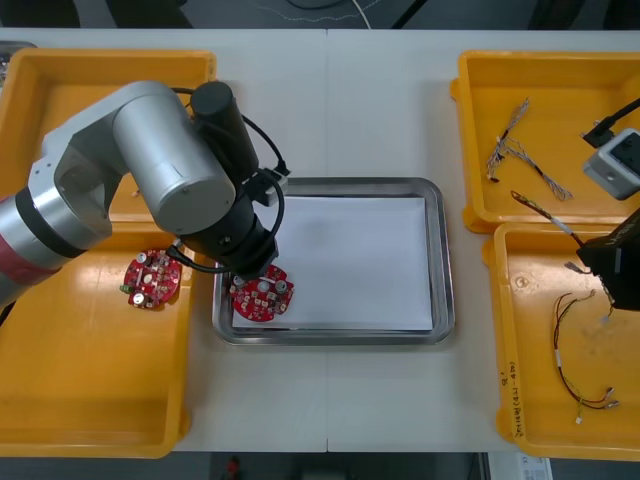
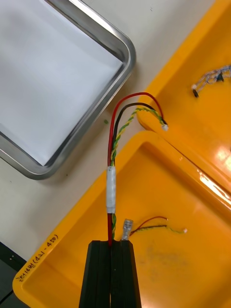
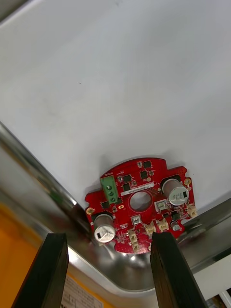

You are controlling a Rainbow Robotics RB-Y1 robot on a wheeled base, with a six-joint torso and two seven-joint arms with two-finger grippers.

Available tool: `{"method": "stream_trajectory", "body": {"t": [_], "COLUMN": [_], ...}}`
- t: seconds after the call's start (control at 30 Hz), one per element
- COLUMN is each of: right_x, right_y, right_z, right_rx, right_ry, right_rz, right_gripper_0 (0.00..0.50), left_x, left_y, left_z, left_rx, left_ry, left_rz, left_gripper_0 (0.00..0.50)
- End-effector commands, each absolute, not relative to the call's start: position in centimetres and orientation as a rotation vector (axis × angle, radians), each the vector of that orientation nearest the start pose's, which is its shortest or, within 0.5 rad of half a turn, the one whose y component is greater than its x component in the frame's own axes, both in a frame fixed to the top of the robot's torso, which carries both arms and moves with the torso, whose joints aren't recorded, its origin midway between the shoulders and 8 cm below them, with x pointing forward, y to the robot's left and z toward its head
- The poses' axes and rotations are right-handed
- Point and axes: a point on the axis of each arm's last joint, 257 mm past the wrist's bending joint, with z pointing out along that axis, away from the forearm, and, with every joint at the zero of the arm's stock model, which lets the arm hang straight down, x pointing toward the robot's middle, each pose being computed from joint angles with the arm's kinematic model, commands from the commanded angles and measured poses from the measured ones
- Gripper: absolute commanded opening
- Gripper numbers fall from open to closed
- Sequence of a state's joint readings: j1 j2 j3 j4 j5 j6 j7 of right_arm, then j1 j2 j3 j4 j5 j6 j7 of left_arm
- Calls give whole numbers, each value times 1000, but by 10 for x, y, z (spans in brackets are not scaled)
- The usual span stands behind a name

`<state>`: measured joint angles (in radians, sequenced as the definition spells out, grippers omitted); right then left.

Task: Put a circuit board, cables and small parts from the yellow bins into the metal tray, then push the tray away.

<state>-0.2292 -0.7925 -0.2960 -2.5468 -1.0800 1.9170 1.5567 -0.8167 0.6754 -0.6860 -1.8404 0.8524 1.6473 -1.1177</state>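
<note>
A round red circuit board (image 1: 262,294) lies in the near left corner of the metal tray (image 1: 441,260), which is white inside. My left gripper (image 3: 107,238) hangs open just over that board (image 3: 140,202), not touching it. My left arm covers that gripper in the front view. At the right edge my right gripper (image 1: 602,268) is over the near right yellow bin (image 1: 510,390). It (image 2: 111,243) is shut on a red and yellow cable (image 2: 111,190) that reaches toward the far right bin.
A second red board (image 1: 152,277) lies in the near left bin (image 1: 90,400). Twisted blue and white cables (image 1: 520,150) rest in the far right bin (image 1: 478,140). Another red and yellow cable (image 1: 575,352) lies in the near right bin.
</note>
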Motion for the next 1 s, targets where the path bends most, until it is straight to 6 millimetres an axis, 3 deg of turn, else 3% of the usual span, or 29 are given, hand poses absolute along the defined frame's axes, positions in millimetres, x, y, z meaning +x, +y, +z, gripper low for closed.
{"method": "stream_trajectory", "body": {"t": [0.03,0.3,0.63,1.0], "right_x": [349,341,339,344], "right_y": [-229,-179,-153,-133], "right_z": [-92,-108,-138,-171], "right_rx": [-1044,-1312,-1489,-1591], "right_ry": [2272,2206,2151,2105], "right_rz": [-77,-85,-196,-301], "right_gripper_0": [0,0,0,0], "left_x": [450,452,466,488], "left_y": [103,131,188,248], "left_z": [-174,-135,-97,-81], "left_rx": [629,544,386,196], "left_ry": [2644,2658,2655,2665], "left_rz": [-67,-64,-24,9], "left_gripper_0": [500,500,500,500]}}
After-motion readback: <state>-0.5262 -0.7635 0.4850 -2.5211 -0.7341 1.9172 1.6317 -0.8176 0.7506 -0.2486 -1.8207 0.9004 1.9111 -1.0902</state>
